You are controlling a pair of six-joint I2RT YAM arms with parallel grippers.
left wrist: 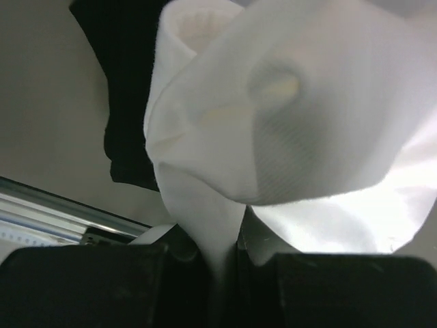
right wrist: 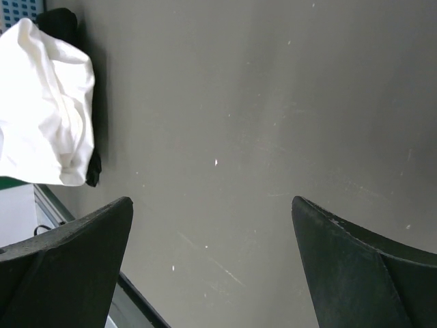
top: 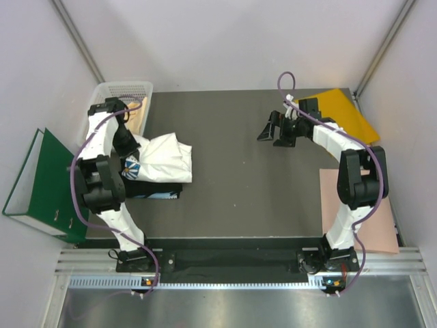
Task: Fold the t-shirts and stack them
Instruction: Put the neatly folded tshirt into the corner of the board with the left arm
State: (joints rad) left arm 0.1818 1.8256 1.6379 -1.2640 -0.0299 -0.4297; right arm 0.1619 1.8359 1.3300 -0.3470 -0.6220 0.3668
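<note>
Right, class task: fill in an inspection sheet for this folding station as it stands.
Surface: dark table, bare in the middle.
Job's things: white shirt bunched, partly on black shirt, left side.
Clutter: basket, envelope, pink sheet, green binder.
Grippers: left gripper, jaws shut on white shirt; right gripper, jaws open above table.
Cables: purple cable along each arm.
Surroundings: white walls, metal rail at near edge.

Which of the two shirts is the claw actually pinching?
The white t-shirt: the left gripper is closed on a fold of its cloth. The black t-shirt lies on the table at its edge, with no gripper on it.
</note>
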